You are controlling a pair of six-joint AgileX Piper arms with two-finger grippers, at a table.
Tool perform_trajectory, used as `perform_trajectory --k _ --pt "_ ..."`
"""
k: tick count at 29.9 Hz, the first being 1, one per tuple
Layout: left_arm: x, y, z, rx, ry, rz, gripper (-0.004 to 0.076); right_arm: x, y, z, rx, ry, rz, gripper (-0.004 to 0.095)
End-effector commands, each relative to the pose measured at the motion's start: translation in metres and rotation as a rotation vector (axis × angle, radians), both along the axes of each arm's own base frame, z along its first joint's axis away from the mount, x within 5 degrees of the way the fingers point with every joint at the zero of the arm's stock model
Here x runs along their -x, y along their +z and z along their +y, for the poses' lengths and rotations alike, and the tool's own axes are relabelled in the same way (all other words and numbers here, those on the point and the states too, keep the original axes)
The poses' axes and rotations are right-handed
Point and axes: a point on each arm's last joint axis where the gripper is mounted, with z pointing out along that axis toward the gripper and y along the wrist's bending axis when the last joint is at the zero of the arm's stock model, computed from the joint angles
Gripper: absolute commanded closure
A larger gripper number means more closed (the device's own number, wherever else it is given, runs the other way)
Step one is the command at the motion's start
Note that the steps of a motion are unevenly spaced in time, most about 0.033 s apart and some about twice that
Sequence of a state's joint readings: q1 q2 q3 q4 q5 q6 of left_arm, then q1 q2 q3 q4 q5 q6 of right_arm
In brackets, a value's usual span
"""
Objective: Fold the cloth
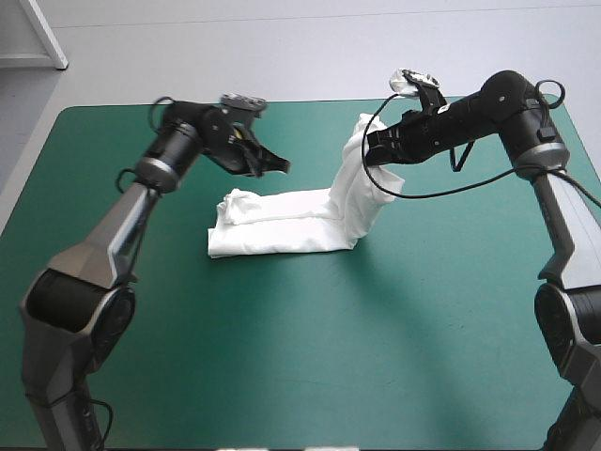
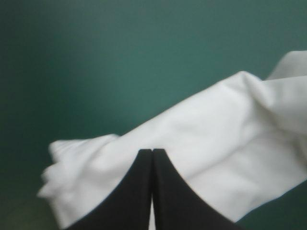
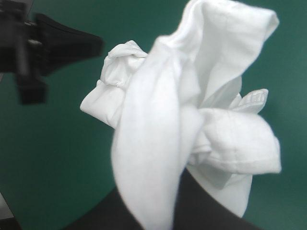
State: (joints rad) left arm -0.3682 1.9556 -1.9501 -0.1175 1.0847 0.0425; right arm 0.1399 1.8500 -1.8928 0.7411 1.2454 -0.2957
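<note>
High view, T-shirt [image 1: 282,221]: a white, loosely folded band lies across the middle of the table [image 1: 282,376], on its teal-green cover. Its right end is pulled up off the cover into a standing column.
High view, right gripper [image 1: 369,146]: clamped on the top of that raised end, held clear above the table, the arm reaching in from the right.
High view, left gripper [image 1: 278,166]: fingers pressed together into one point, holding nothing. It hangs over the cover just beyond the band's left half, apart from the cloth.
Left wrist view, left gripper [image 2: 152,151]: the two black fingers meet in a pointed arch, with nothing pinched between them.
Left wrist view, T-shirt [image 2: 216,129]: spread ahead of and under the gripper's tip as a wide white fold, a crumpled end to one side, teal-green cover beyond it.
Right wrist view, right gripper: the black fingers [image 3: 204,203] are all but closed, their tips hidden by the white cloth rising from between them.
Right wrist view, T-shirt [image 3: 158,134]: gripped cloth stands up in a long twisted fold, a hemmed sleeve bunched beside it, the rest trailing away to the cover.
Right wrist view, left gripper [image 3: 93,45]: seen farther off, closed to a point, apart from the cloth.
</note>
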Motion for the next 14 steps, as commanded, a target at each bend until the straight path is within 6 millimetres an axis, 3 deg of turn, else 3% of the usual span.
perform_trajectory --k 1,7,9,14 --pt "0.033 0.073 0.050 -0.003 0.055 -0.124 0.0732 0.017 0.040 0.000 -0.069 -0.006 -0.115 0.0927" --pt "0.099 0.133 0.105 0.006 0.141 -0.255 0.0732 0.017 0.040 0.000 -0.077 -0.008 -0.117 0.0927" --pt "0.128 0.134 0.116 -0.005 0.159 -0.259 0.0732 0.017 0.042 0.003 -0.093 -0.001 -0.126 0.0927" --pt "0.198 0.106 0.127 0.017 0.179 -0.245 0.0732 0.018 0.047 0.023 -0.131 0.017 -0.188 0.0927"
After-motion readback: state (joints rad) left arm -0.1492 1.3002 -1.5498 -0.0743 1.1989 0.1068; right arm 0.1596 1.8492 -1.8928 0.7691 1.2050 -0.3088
